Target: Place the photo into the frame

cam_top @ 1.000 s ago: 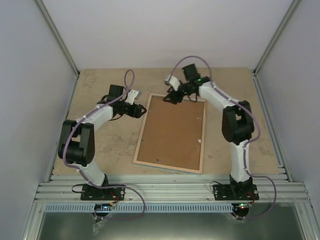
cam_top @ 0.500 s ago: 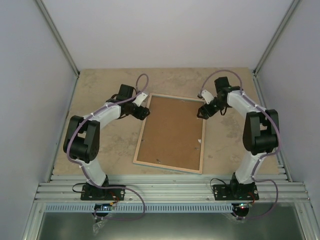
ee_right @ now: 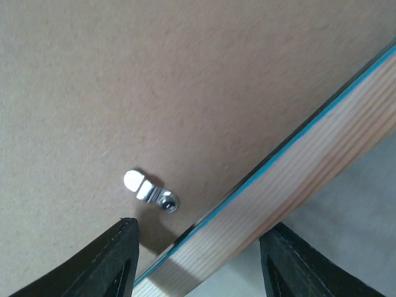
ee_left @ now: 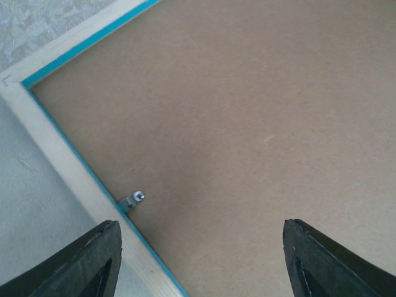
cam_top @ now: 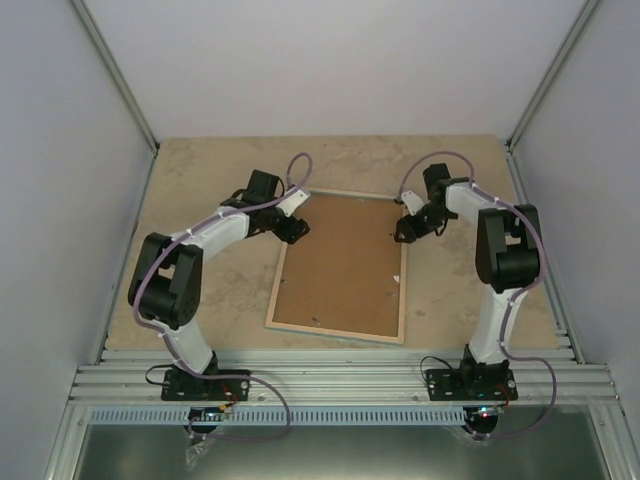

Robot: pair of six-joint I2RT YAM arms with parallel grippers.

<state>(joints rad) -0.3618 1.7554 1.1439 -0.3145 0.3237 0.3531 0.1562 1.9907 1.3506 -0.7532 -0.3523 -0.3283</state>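
Your right arm has swung outward and your left has moved slightly inward over the last second. Your right hand has left the top edge of the frame and now sits over its right rail, in the upper right of the overhead picture. Your left hand has come in from the bare bench onto the upper left corner.

Both hands are released, fingers parted with the frame's right rail between the right hand's.

You see the frame lying flat in the middle of the bench, wood back up and turquoise face down. Its long axis runs from the bottom of the overhead picture to the top, with the far end leaning slightly right. The brown backing board fills it. You cannot see the photo in any view, so you cannot tell whether it lies under the board.

What matters next is probably the fasteners. In the left wrist picture a small clip sits on the left rail, just above the left finger and off the hand's centre line. In the right wrist picture a second clip lies between the fingers, nearer the left one, its tongue pointing in over the board. The right hand looks better lined up to act first.
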